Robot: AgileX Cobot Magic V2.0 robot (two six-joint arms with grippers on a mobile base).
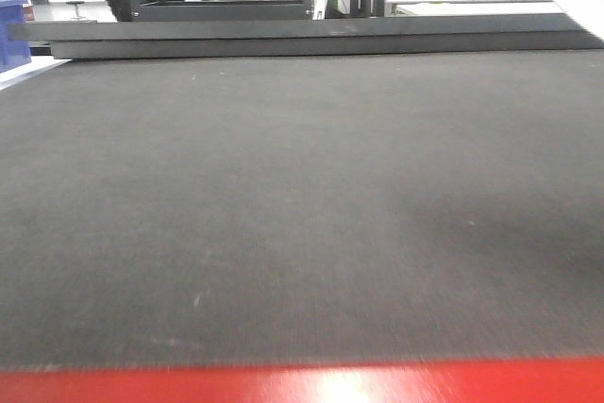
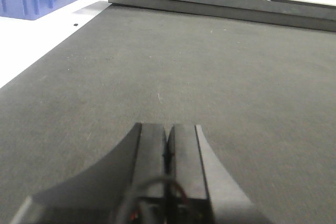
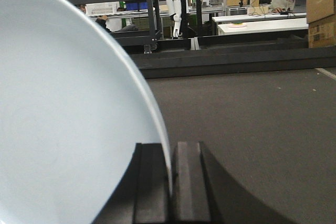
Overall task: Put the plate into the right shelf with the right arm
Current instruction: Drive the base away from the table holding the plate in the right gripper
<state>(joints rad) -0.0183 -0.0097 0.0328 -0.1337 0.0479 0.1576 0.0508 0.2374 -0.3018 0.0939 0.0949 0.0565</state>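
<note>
1 plate (image 3: 63, 119), rim pinched in right jaws; left jaws pressed together.

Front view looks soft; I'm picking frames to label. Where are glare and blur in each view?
Front view: glare on the red table edge, mat grainy and soft. Left wrist view: jaws blurred, mat sharper. Right wrist view: plate close, out of focus, background sharp.

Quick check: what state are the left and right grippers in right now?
Left gripper: closed, nothing between the fingers.
Right gripper: closed on the rim of the plate, holding it on edge.
</note>
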